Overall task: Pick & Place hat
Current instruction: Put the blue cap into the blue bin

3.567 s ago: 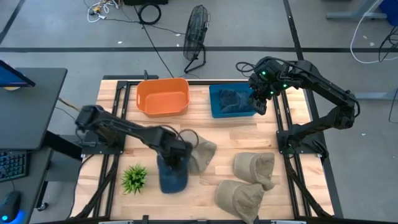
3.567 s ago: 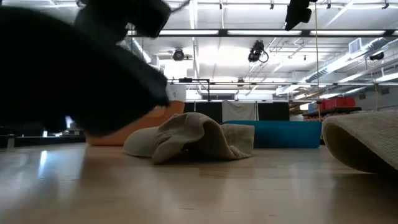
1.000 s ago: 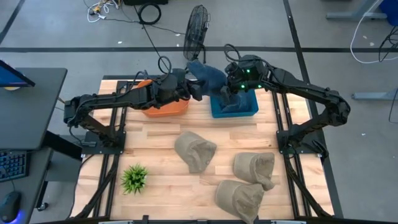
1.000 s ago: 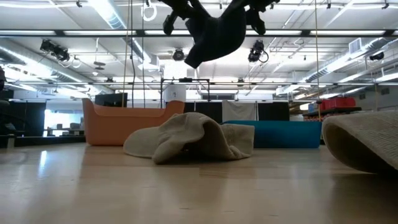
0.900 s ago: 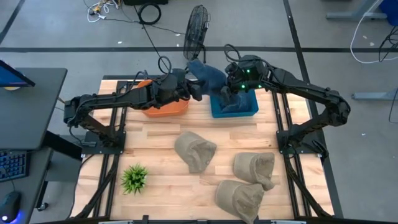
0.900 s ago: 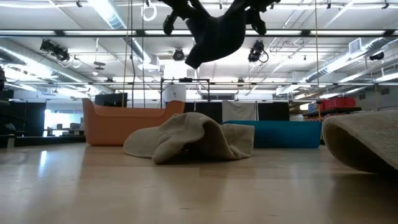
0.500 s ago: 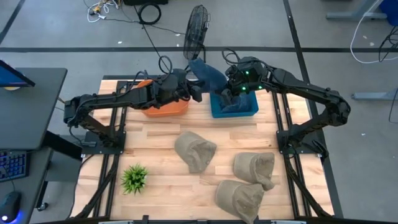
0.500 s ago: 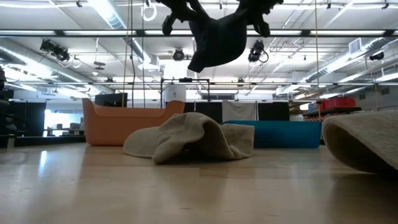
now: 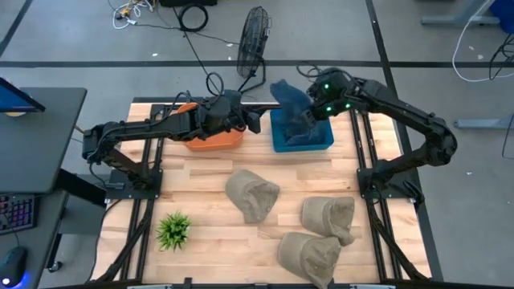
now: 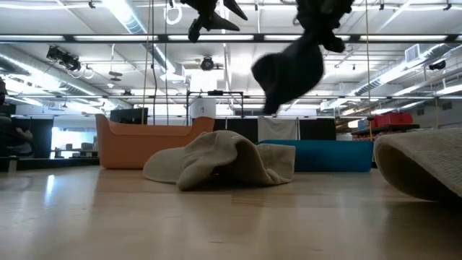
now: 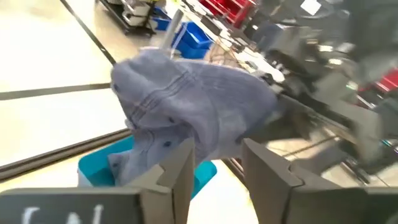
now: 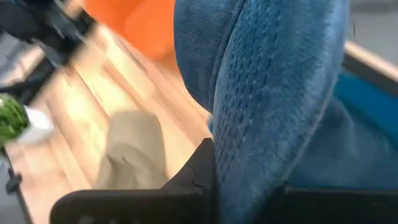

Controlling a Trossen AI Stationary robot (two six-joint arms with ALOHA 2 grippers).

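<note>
Hanging from the right gripper, which is clamped on it, the blue hat is held above the blue bin, presumably for dropping in, while the left gripper, fingers parted and empty, is parked beside the orange bin on the bench.

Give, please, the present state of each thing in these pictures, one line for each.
Blue hat: held in the air over the blue bin.
Right end effector: shut on the blue hat.
Left end effector: open, empty, above the table between the two bins.
Blue bin: holds dark cloth.
Orange bin: upright.
Three beige hats: lying crumpled on the table.
</note>
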